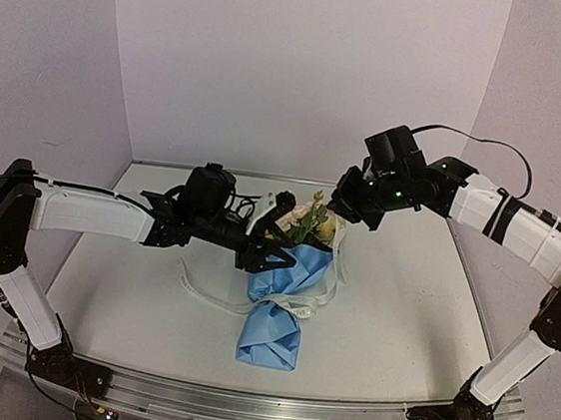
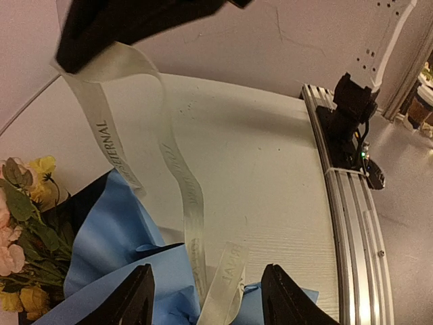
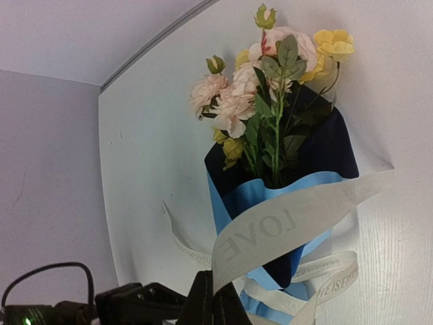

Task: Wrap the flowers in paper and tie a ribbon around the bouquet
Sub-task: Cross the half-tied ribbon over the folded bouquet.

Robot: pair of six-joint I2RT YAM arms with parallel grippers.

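Here's the bouquet [image 1: 267,334], lying flat at the centre of the surface [image 1: 121,294], long axis running front to back: flowers [image 3: 264,88] toward the far wall, the twisted tail of light blue paper [image 2: 115,237] pointing at the arm bases. The right gripper [image 3: 213,305] is clenched on the ribbon [image 3: 284,220], pinching a strand up beside the blooms on their right, and from that pinch the cream band sweeps down across the front of the cone, with more loops lying around the wrap's waist. Now the left gripper [image 2: 211,298]: released, fingers spread wide, hovering over the cone's waist from the left, grasping nothing. But look what sits in that gap: a folded ribbon loop, right between the two fingers, running lengthwise away from the wrist camera. That's the relation that matters. The loop lies under the left gripper and well apart from the right one, so by my read the left arm is the one placed to take it, dropping a touch and closing on the band. No knot visible yet.
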